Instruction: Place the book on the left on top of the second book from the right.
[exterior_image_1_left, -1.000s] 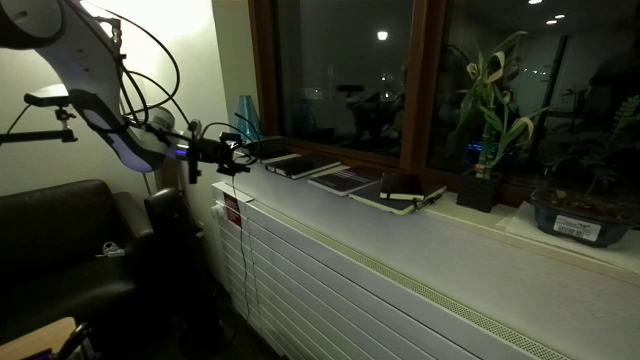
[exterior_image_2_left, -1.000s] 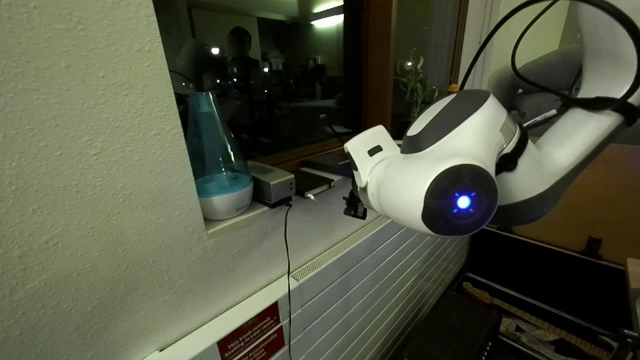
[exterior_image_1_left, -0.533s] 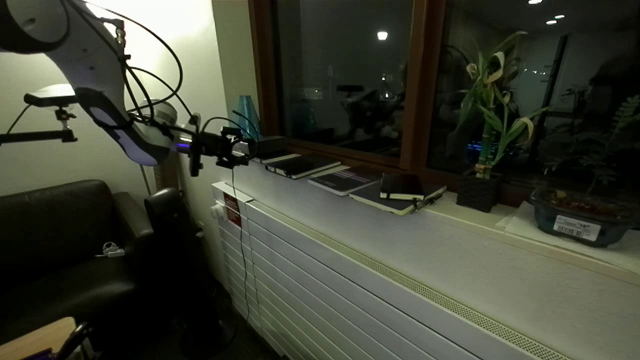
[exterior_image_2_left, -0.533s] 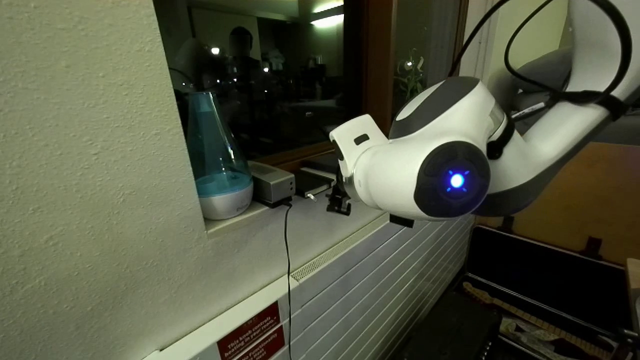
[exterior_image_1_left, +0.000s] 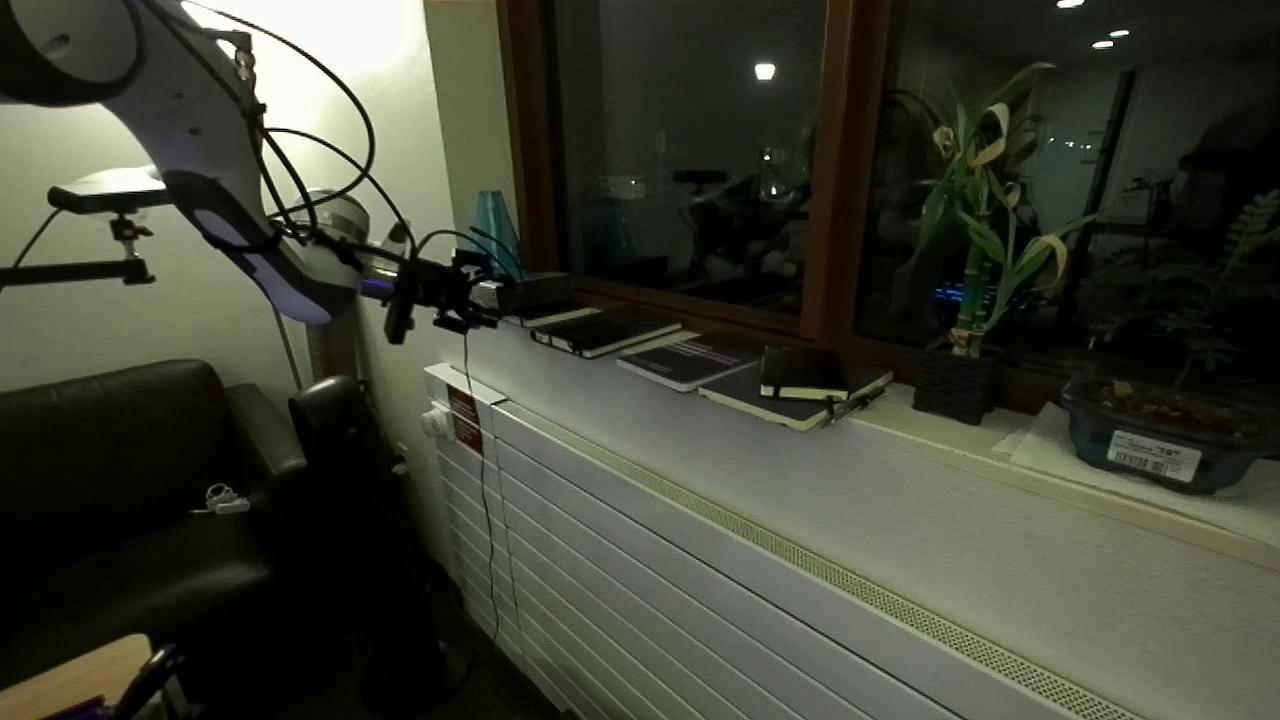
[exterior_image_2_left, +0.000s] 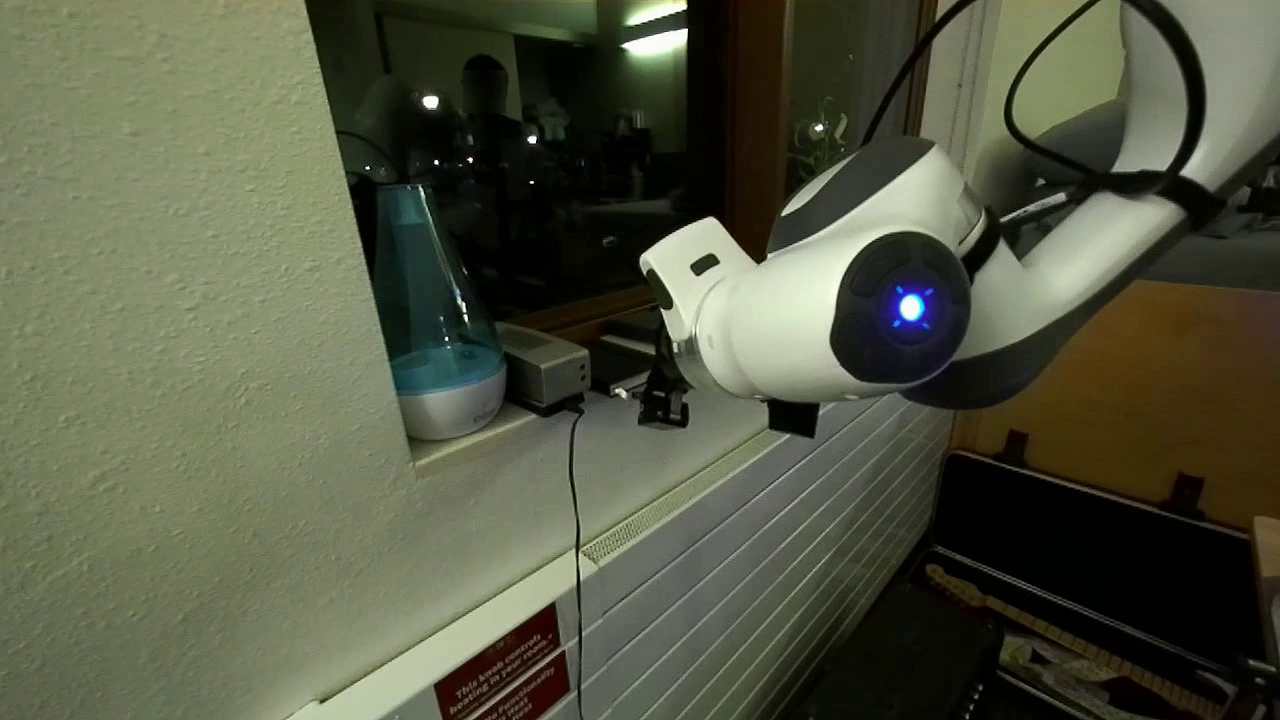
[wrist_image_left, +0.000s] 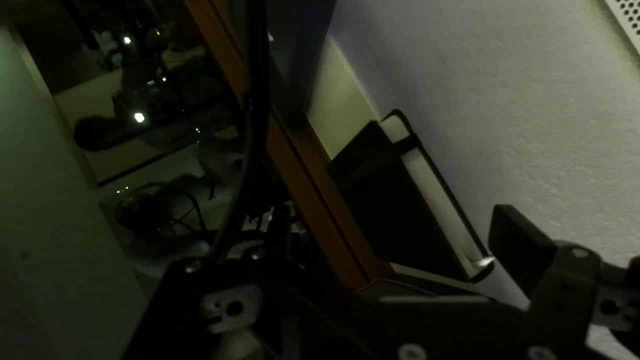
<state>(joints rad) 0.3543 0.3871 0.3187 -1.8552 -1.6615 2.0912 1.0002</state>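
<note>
Now the end effector (wrist_image_left: 392, 227), jaws spread wide, has shifted nearer the black book (wrist_image_left: 397, 202).

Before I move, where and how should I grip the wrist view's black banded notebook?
Probably pinch the black notebook cover to cover midway along its long page edge from the room side: it lies flat, that edge seemingly overhangs the cream sill strip, and the opposite one lies by the brown window frame.
</note>
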